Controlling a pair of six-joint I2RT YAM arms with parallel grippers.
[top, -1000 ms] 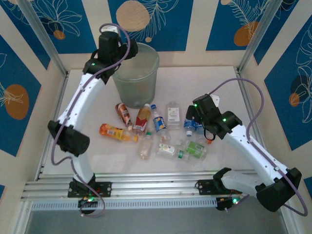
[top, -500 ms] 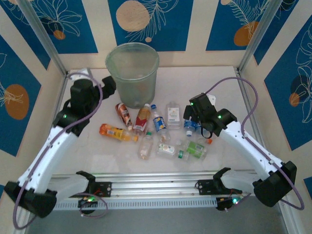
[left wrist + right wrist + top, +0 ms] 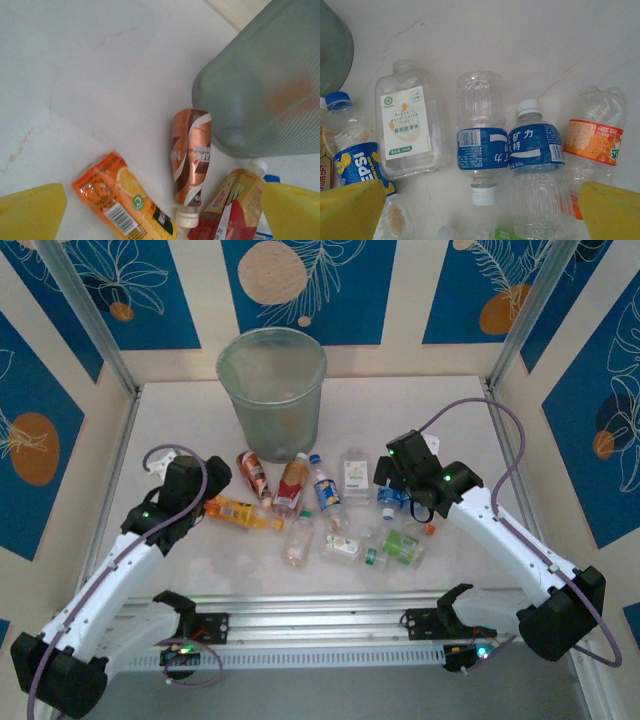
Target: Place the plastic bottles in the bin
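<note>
White tabletop (image 3: 420, 410) before the bin (image 3: 271, 390) carries about ten plastic bottles (image 3: 292, 483); an orange blur (image 3: 292, 95) shows inside it, so we judge most work remains. Our left gripper (image 3: 160, 215) and right gripper (image 3: 480, 210) hang spread, empty, over them.

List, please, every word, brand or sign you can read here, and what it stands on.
"EPSI": blue label, clear blue-capped plastic bottle.
"Organic", "有机胚芽米": white label, squat square clear bottle.
"矿力": blue label, white-capped clear bottle.
Green recycling sign, barcode: orange-labelled bottle.
Too blurred or cut off: brown-labelled bottle lettering; orange-banded crushed bottle print.
</note>
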